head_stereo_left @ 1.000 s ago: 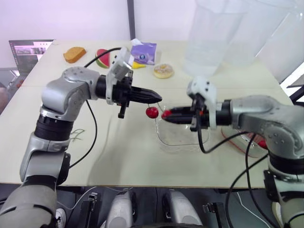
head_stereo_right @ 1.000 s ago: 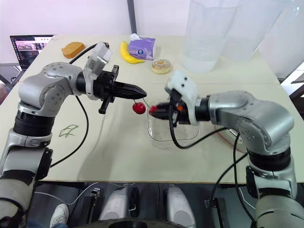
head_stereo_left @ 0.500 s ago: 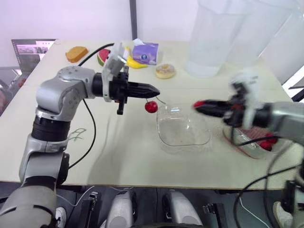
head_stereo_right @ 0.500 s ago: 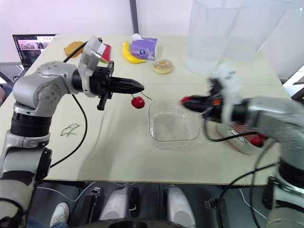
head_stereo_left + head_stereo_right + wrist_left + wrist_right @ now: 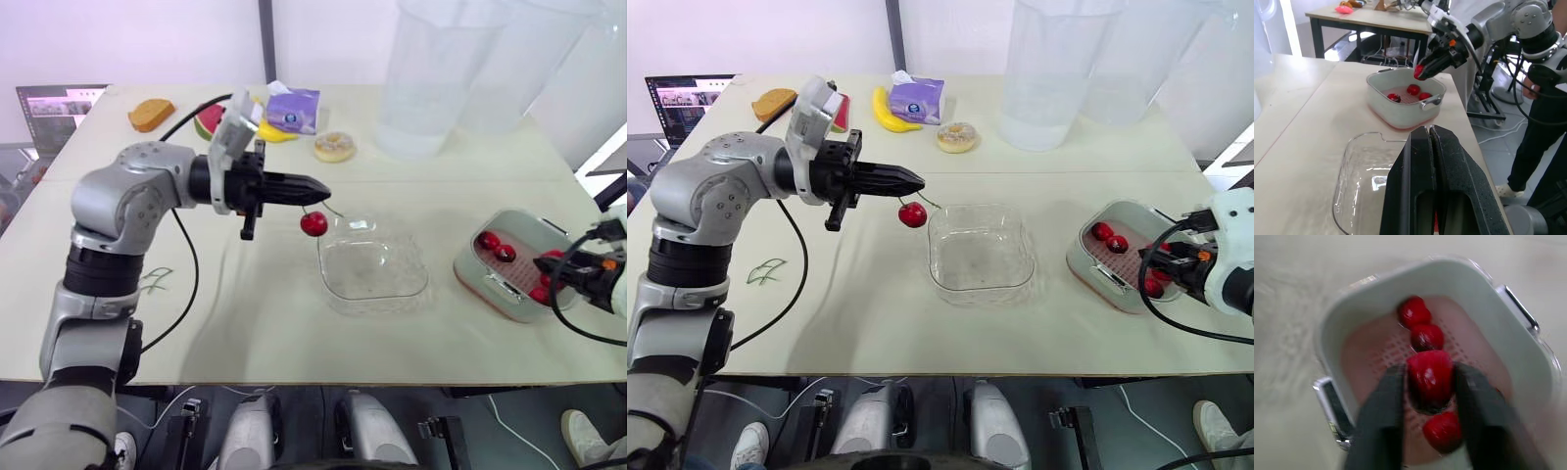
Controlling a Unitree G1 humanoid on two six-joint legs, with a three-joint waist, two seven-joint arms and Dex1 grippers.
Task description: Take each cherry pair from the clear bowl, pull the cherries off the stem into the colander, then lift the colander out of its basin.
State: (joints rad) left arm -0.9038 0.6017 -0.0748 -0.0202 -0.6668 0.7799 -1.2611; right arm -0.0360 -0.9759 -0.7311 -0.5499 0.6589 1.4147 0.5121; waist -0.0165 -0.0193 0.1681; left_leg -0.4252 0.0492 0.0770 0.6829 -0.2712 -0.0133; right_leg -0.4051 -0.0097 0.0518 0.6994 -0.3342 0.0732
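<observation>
My left gripper (image 5: 326, 186) is shut on a thin stem, and one red cherry (image 5: 313, 224) hangs from it just beside the clear bowl's (image 5: 373, 271) left rim. The bowl holds nothing. At the table's right end stands a white basin (image 5: 466, 266) with a pink colander (image 5: 1376, 352) inside. Several loose cherries (image 5: 1426, 337) lie in the colander. My right gripper (image 5: 1429, 371) hovers over the colander, partly open, with another red cherry (image 5: 1430, 377) between its fingers. The left wrist view looks past its shut fingers (image 5: 1420, 161) to the right gripper (image 5: 1422, 72) above the basin.
Two tall clear containers (image 5: 431, 69) stand at the back right. A donut (image 5: 335, 147), tissue pack (image 5: 293, 106), banana, watermelon slice (image 5: 208, 119) and bread (image 5: 152, 113) line the back. A laptop (image 5: 54, 101) sits at the far left. A person stands beyond the table's right end in the left wrist view.
My right gripper pulled a cherry away from the left gripper's stem and swung right to hover over the colander. The left gripper kept its place with the remaining cherry hanging.
</observation>
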